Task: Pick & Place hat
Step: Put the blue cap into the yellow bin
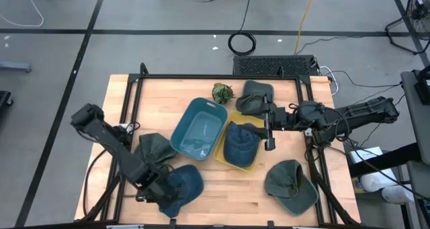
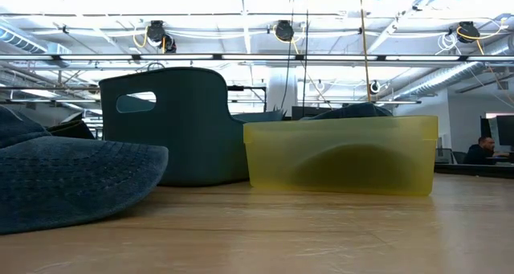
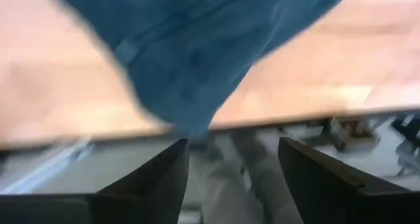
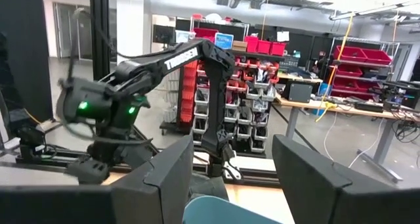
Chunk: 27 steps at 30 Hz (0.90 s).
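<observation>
On the wooden tabletop (image 1: 208,182), one blue hat (image 1: 240,144) already lies in the yellow bin (image 1: 221,155). Our left gripper (image 1: 156,189), fingers spread, hovers at another blue hat (image 1: 183,187), seemingly ungrasped; our right gripper (image 1: 269,129) waits open over the bin.

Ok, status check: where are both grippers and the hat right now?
Left gripper low at the front edge, fingers open over the blue hat. Right gripper open, above the yellow bin, one blue hat already inside. Nothing blocking.
</observation>
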Tool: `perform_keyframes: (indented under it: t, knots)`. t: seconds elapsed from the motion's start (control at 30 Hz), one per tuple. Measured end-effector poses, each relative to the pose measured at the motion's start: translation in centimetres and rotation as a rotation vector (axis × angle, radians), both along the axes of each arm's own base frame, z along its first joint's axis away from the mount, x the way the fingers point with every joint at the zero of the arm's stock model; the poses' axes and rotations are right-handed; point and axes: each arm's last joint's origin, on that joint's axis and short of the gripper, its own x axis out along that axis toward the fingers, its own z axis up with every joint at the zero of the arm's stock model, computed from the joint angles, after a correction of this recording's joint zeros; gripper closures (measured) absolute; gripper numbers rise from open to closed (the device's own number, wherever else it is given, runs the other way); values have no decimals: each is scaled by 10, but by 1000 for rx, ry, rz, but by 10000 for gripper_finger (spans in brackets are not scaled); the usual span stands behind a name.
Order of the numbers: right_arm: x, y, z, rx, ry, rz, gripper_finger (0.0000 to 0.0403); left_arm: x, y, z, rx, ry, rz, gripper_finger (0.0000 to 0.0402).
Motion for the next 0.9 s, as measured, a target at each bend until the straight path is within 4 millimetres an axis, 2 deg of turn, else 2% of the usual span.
perform_keyframes:
  t: [0.13, 0.27, 0.47, 0.7, 0.9]
  knots:
    - [0, 0, -1, -34, 5, -4, 207, 15, -5, -23, 106, -55, 30, 160]
    - [0, 0, -1, -47, 4, -5, 207, 26, -4, -43, 128, -2, 85, 160]
    - [0, 0, -1, -46, 6, -5, 207, 38, 4, -58, 134, 51, 128, 160]
    - [0, 0, -1, -46, 6, -5, 207, 45, 13, -67, 153, 83, 71, 160]
    - [0, 0, -1, -45, 6, -5, 207, 37, 20, -57, 143, 153, 39, 160]
